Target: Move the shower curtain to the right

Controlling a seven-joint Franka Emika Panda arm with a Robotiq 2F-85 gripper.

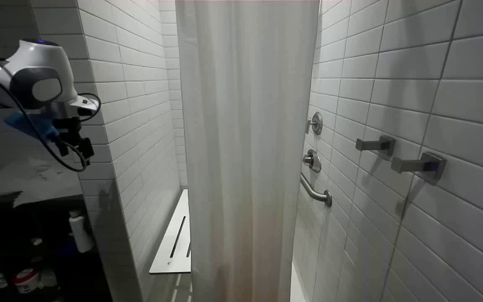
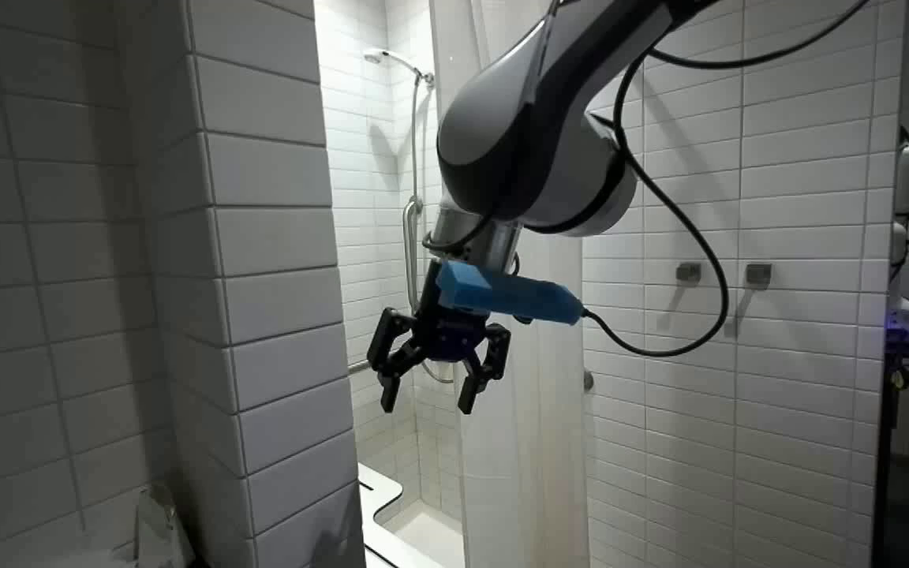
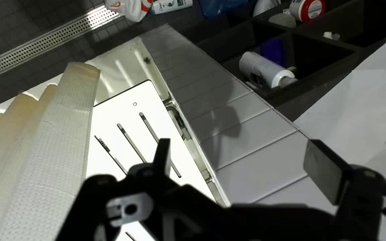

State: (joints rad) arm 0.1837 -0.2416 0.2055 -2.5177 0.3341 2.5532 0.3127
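The shower curtain (image 1: pixel 241 147), a tall off-white sheet with soft vertical folds, hangs across the middle of the shower opening. Part of it (image 2: pixel 525 489) shows behind the arm in an exterior view. In the wrist view the curtain (image 3: pixel 55 140) fills the left side, its lower edge pointing up the picture. My gripper (image 2: pixel 428 404) is open, fingers pointing down, with nothing between them. The wrist view shows the gripper (image 3: pixel 241 159) with its pads wide apart, over the end of a tiled wall. It stands to the left of the curtain (image 1: pixel 191 126) and apart from it.
A tiled wall end (image 2: pixel 281 308) stands close to the gripper. Inside the shower is a white slatted bench (image 3: pixel 129 117). A grab bar (image 1: pixel 315 191) and wall hooks (image 1: pixel 417 163) project at right. Dark shelving (image 3: pixel 313 50) holds a white bottle (image 3: pixel 263 68).
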